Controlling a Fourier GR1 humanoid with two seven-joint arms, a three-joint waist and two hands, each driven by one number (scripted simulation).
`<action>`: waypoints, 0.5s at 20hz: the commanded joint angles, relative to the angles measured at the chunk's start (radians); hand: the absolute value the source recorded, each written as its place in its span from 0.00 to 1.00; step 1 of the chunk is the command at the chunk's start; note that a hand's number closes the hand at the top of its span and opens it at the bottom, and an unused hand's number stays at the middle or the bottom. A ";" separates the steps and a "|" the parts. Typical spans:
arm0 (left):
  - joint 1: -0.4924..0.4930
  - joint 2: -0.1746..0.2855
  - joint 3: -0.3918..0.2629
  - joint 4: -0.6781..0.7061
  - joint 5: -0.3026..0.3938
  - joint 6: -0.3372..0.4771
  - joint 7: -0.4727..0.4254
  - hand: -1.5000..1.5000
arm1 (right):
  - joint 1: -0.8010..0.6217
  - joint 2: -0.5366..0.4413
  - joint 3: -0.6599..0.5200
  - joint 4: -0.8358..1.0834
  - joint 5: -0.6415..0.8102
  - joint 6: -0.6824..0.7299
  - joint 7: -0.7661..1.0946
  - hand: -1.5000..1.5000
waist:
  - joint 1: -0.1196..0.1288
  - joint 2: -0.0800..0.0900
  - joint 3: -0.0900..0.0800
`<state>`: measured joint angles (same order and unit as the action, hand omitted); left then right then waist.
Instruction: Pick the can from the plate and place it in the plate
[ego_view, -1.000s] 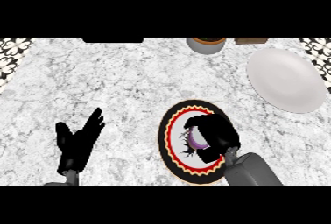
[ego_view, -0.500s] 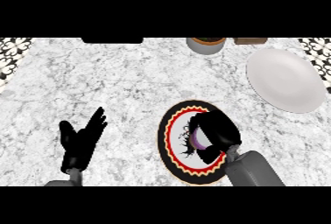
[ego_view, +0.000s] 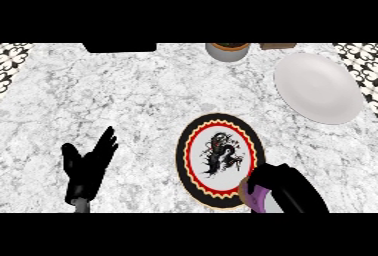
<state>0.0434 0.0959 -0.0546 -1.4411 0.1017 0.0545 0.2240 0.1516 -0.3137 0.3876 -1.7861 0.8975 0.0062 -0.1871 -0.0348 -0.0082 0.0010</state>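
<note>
Can (ego_view: 254, 197) off dragon plate (ego_view: 193, 146), gripped in right robot hand (ego_view: 288, 187) at 5 o'clock; placing on white plate (ego_view: 317, 90), 1 o'clock, remains.

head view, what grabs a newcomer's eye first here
The black, red and yellow patterned plate at the view's middle stands out first. At its lower right edge the right hand curls round a purple can. A plain white plate lies at upper right, the left hand rests open at lower left.
</note>
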 joint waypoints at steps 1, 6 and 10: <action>-0.012 -0.005 -0.003 0.033 -0.018 0.004 -0.029 0.50 | 0.137 -0.063 -0.099 -0.124 -0.104 -0.141 -0.169 1.00 | 0.002 0.004 0.000; 0.031 -0.001 -0.011 -0.022 -0.006 -0.016 -0.024 0.50 | 0.221 -0.026 -0.245 -0.250 -0.323 -0.119 -0.151 1.00 | 0.020 0.004 -0.001; -0.010 0.000 -0.003 -0.015 -0.008 -0.006 0.007 0.50 | 0.163 -0.040 -0.438 -0.185 -0.563 -0.045 -0.127 1.00 | 0.029 0.008 0.000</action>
<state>0.0398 0.0939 -0.0592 -1.4438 0.0955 0.0476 0.2223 0.3459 -0.3530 0.0899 -1.9747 0.5117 -0.0791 -0.3398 -0.0175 -0.0028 0.0007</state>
